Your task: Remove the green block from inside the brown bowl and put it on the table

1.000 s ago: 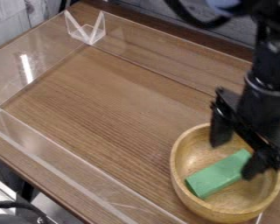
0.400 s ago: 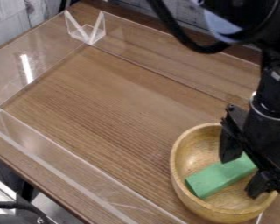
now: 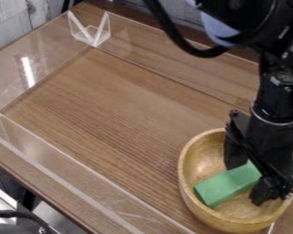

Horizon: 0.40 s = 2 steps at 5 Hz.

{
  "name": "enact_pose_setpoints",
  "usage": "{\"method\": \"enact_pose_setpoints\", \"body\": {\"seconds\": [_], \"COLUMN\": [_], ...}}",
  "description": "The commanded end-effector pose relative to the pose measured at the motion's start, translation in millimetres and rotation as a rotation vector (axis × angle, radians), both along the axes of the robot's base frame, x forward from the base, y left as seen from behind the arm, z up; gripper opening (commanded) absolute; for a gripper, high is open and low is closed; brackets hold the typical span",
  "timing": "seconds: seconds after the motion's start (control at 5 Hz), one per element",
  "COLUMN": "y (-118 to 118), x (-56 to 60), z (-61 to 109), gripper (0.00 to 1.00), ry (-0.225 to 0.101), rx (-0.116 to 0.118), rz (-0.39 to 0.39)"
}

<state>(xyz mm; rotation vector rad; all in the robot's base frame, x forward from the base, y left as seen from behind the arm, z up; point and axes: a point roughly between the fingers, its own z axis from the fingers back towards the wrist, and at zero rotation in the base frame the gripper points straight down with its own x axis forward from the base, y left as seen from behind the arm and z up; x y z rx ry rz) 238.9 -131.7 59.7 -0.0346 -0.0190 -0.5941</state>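
Observation:
The green block (image 3: 223,186) lies flat inside the brown bowl (image 3: 200,151), which sits at the table's (image 3: 124,101) front right corner. My black gripper (image 3: 258,170) reaches down into the bowl from above, its open fingers standing on either side of the block's right end. The upper finger (image 3: 240,151) is near the bowl's back wall and the lower finger (image 3: 277,188) near its right rim. The block's right tip is hidden behind the gripper. I cannot tell whether the fingers touch it.
Low clear acrylic walls (image 3: 45,146) border the tabletop, with a folded clear corner piece (image 3: 91,29) at the back left. The arm (image 3: 278,82) rises over the right edge. Bare wood spreads left of the bowl.
The gripper has shifted right and come lower into the bowl, settling around the block's right end. The block and bowl have stayed put.

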Motion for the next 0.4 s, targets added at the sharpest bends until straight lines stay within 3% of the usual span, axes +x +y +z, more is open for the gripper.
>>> {"method": "enact_pose_setpoints", "body": {"seconds": [0.0,0.2], "y": [2.5,5.6], "x": [5.2,6.4], "z": [6.3,4.8], "gripper": [1.00,1.00], "ry": [-0.034,-0.034], "rx": [-0.027,-0.037], "rz": [0.002,0.009]}}
